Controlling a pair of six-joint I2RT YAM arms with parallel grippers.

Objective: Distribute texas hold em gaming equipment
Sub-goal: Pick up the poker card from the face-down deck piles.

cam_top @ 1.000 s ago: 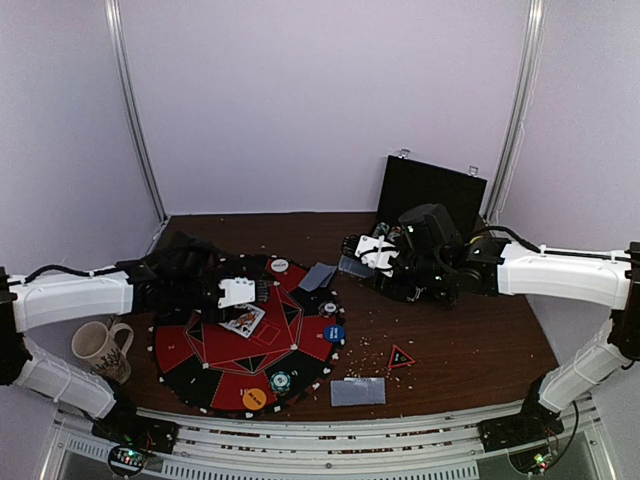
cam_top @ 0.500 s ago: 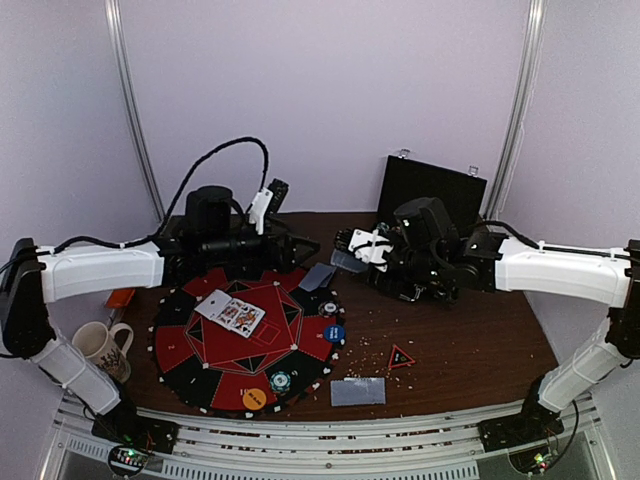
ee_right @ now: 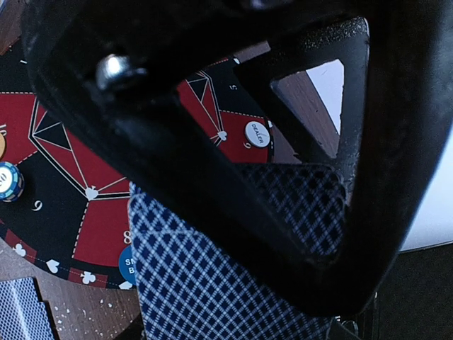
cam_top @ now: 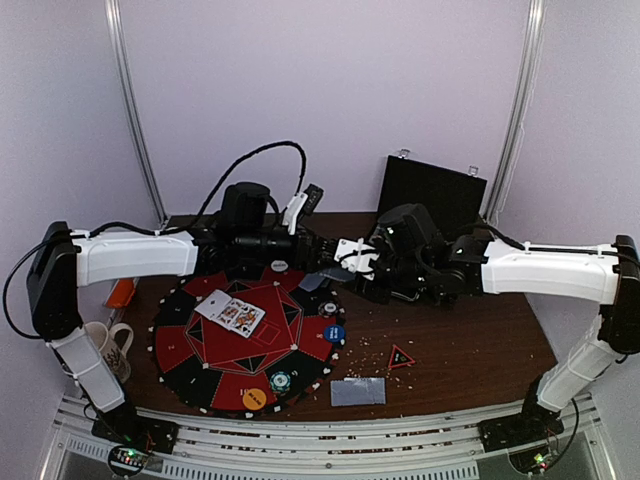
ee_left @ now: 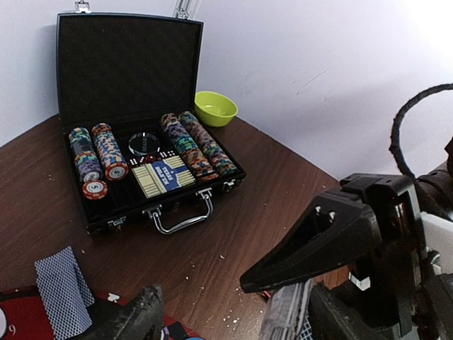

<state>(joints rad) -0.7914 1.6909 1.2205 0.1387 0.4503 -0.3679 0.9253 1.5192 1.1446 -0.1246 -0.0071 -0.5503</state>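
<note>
My right gripper (cam_top: pixel 346 262) pinches a deck of grey-blue-backed playing cards (ee_right: pixel 198 283) at two o'clock off the round poker mat (cam_top: pixel 180 345). My left gripper (cam_top: pixel 322 250), fingers spread, faces it from nine o'clock.

Both arms are stretching inward at mid height, forearms roughly level, and their wrists are nearly meeting at the centre. The left gripper (cam_top: pixel 320 246) is pointing right, jaws standing apart. The right gripper (cam_top: pixel 346 258) is pointing left, pinching playing cards (ee_right: pixel 212 283)
</note>
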